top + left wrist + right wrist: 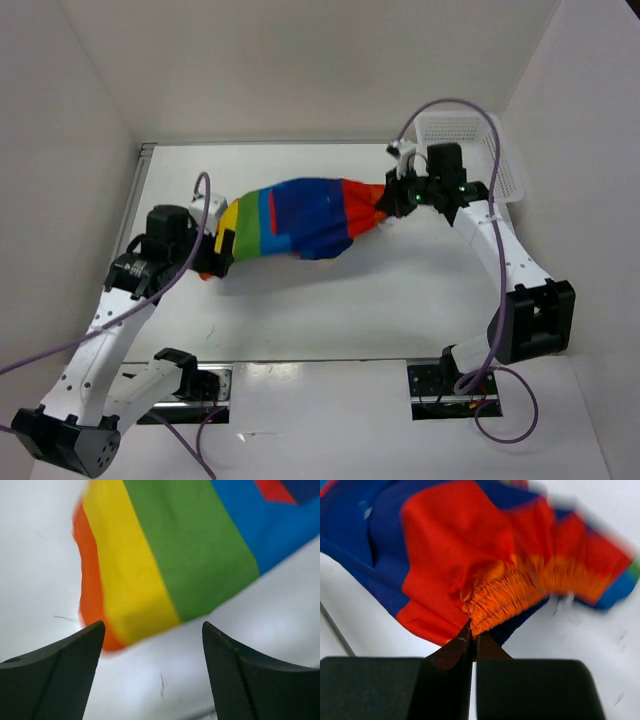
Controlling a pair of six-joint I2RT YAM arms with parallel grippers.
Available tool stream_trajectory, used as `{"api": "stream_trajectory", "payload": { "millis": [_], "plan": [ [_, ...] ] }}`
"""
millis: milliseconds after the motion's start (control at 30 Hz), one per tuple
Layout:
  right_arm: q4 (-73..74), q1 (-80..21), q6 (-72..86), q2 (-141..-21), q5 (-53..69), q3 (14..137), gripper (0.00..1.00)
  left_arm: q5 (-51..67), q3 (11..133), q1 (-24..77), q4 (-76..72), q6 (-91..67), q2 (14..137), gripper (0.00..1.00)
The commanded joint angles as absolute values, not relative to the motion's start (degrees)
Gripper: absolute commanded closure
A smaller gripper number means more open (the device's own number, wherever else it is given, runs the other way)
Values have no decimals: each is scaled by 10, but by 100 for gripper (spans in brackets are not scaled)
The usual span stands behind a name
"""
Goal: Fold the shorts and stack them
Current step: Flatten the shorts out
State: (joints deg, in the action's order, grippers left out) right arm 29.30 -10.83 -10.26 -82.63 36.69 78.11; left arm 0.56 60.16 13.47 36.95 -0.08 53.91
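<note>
Only one shorts [300, 218] — two claws: right claw [473, 636] clenched on its orange elastic, left claw [152, 626] released, holding nothing.

Top external view: high at the near edge, looking down over the whole white counter [300, 320]. Left wrist view: close, low, facing the green-yellow end of the rainbow-striped cloth shorts [175, 555]. Right wrist view: closer, on their orange elastic band. All three share the shorts.

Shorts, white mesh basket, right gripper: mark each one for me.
shorts [300, 215], top external view, dark blue middle panel.
white mesh basket [468, 130], top external view, far mesh wall.
right gripper [474, 639], right wrist view, between fingertips pinching the orange waistband.
</note>
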Motion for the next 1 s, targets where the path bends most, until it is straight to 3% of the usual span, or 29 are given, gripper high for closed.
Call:
{"api": "stream_trajectory", "payload": {
  "millis": [0, 167, 433, 567, 800, 967],
  "plan": [
    [314, -103, -198, -820, 308, 678, 100, 85, 537, 133, 468, 0, 513, 14],
    [300, -103, -216, -820, 276, 618, 100, -95, 414, 133, 411, 0, 564, 14],
    [279, -103, -228, -820, 265, 581, 100, -113, 365, 150, 308, 0, 653, 1],
    [279, -103, -228, -820, 265, 576, 100, -36, 389, 196, 346, 0, 646, 0],
    [279, -103, -238, -825, 259, 581, 100, -18, 350, 265, 388, 0, 611, 0],
    [279, -103, -238, -831, 259, 581, 100, -88, 294, 271, 344, 0, 637, 4]
  ]
}}
